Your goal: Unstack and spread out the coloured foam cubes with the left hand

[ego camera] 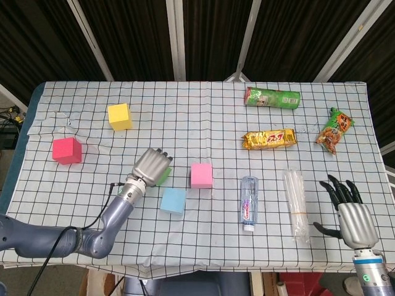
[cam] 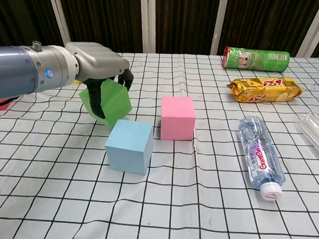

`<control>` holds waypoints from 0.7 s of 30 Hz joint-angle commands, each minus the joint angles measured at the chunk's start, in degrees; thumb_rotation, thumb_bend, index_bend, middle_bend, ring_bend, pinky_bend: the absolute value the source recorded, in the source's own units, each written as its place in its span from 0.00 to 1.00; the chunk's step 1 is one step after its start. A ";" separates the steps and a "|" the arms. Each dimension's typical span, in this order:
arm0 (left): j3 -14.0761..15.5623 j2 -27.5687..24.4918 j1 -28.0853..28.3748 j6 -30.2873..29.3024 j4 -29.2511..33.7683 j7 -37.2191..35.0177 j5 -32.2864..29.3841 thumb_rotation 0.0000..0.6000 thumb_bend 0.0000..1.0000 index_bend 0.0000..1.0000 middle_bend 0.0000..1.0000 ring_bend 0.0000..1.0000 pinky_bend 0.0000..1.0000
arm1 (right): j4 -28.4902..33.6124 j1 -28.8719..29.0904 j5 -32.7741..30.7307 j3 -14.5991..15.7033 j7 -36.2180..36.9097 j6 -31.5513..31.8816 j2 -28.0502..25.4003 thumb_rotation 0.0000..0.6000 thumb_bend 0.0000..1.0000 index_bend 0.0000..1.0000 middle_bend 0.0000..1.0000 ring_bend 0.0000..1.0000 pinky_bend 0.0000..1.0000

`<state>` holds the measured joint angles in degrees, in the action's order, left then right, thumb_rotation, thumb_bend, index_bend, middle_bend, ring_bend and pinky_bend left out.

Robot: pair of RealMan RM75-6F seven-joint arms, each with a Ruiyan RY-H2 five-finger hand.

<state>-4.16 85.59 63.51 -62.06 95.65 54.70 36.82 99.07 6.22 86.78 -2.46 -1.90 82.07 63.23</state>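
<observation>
A table covered with a white, black-gridded cloth [ego camera: 203, 117] carries scattered foam cubes and snacks. The robot's left hand [ego camera: 152, 165] reaches in from the near left edge and grips the green foam cube [cam: 114, 101], fingers curled over its top and thumb against its side; in the chest view the cube is tilted and lifted off the cloth. Just beside it, toward the near edge, sits the light blue foam cube [cam: 129, 145], and the pink foam cube [cam: 177, 117] rests near the middle of the tabletop, apart from both. The yellow foam cube [ego camera: 120, 116] stands toward the far left, and the red foam cube [ego camera: 66, 150] lies close to the left edge. The right hand [ego camera: 353, 214] hovers at the near right corner, empty, with its dark fingers spread. A water bottle [ego camera: 249, 202] lies on its side right of the pink cube, with a clear plastic sleeve [ego camera: 296, 205] beside it. A gold biscuit packet [ego camera: 269, 139], a green crisp tube [ego camera: 272, 97] and a green snack bag [ego camera: 335, 130] lie toward the far right.
</observation>
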 commanded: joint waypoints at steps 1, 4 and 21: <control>0.09 -2.43 -1.83 -3.57 -0.15 -0.94 2.20 1.00 0.14 0.55 0.62 0.53 0.56 | 0.07 0.03 0.16 0.07 0.05 -0.04 0.00 1.00 0.06 0.16 0.09 0.15 0.00; 1.28 -4.50 -3.04 -4.52 0.53 0.84 -0.36 1.00 0.12 0.52 0.54 0.48 0.53 | 0.08 0.19 0.07 0.11 0.15 -0.45 0.00 1.00 0.06 0.16 0.09 0.15 0.00; -0.73 -16.86 -5.82 6.92 8.75 -6.42 -10.20 1.00 0.00 0.00 0.00 0.00 0.06 | 0.75 0.82 -0.62 0.39 -2.40 -2.10 0.51 1.00 0.06 0.17 0.10 0.15 0.00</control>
<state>-2.75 70.91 59.25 -57.87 102.69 54.25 21.69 99.79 7.02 86.20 -2.09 -4.27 80.01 63.72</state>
